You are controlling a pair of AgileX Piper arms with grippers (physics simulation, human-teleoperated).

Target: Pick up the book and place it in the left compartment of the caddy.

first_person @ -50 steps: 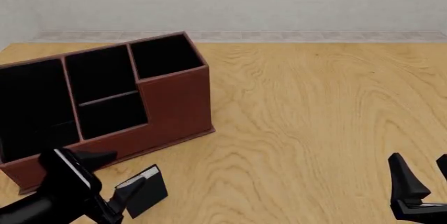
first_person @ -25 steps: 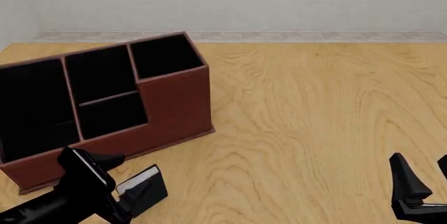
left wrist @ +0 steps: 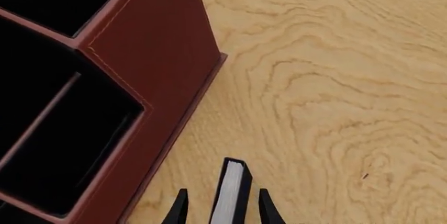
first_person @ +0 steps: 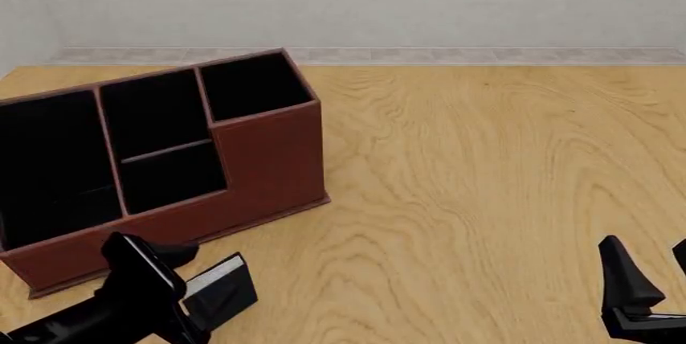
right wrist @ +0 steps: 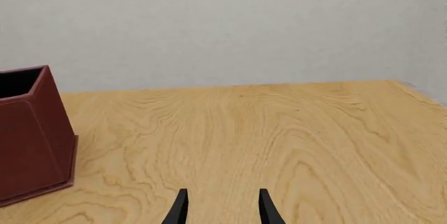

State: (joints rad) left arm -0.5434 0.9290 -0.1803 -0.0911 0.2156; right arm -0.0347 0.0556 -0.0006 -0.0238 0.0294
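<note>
the book (first_person: 220, 292) stands on edge on the surface (first_person: 471, 175) just in front of the caddy (first_person: 268, 159), its long axis running along the left tool (left wrist: 221, 207), white page edges up between black covers. the fingers straddle it; whether they touch is unclear. the right tool (right wrist: 221, 207) is parted and holds nothing.

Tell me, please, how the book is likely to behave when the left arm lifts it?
The book is thin, standing on edge between the left gripper fingers, so it probably tips if released. It looks small, likely light. Its hard-looking cover suggests it stays stiff, though it might pivot.
</note>
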